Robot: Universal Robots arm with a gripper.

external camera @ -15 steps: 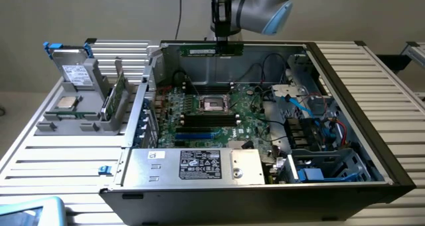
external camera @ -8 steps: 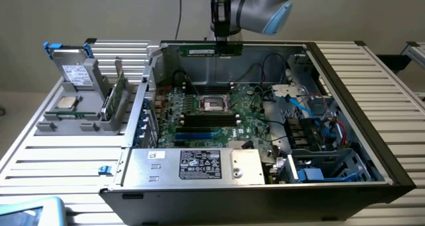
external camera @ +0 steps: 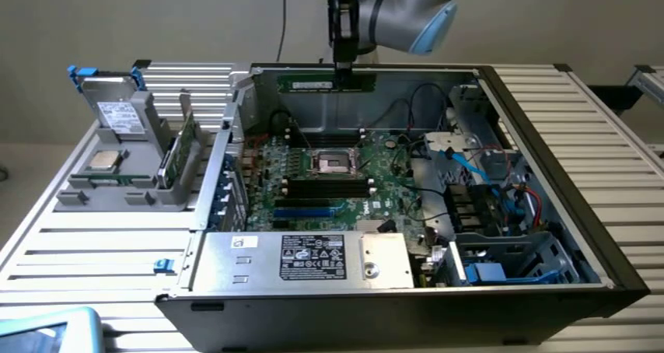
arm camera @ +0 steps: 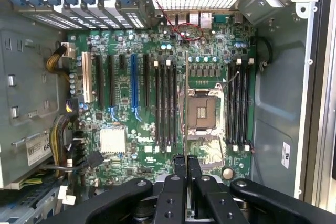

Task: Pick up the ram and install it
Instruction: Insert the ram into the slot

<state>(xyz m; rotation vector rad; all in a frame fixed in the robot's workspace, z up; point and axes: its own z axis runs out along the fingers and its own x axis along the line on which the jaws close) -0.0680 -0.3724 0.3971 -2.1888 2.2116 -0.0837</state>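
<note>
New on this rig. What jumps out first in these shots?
The open computer case, with its green motherboard laid bare, takes up the middle of the slatted table. Above the case's far wall the gripper hangs shut on the ram, a green stick held level. At the exterior view's left, a grey rack holds a drive with blue handles and a silver processor chip.

The arm's wrist joint (external camera: 410, 11) is a rounded silver-grey housing edged in pale blue. The gripper (external camera: 343, 73) is matte black. Its linkage bars (arm camera: 105, 200) carry round pivot pins and small holes, and end in two narrow fingers (arm camera: 180, 163).
</note>
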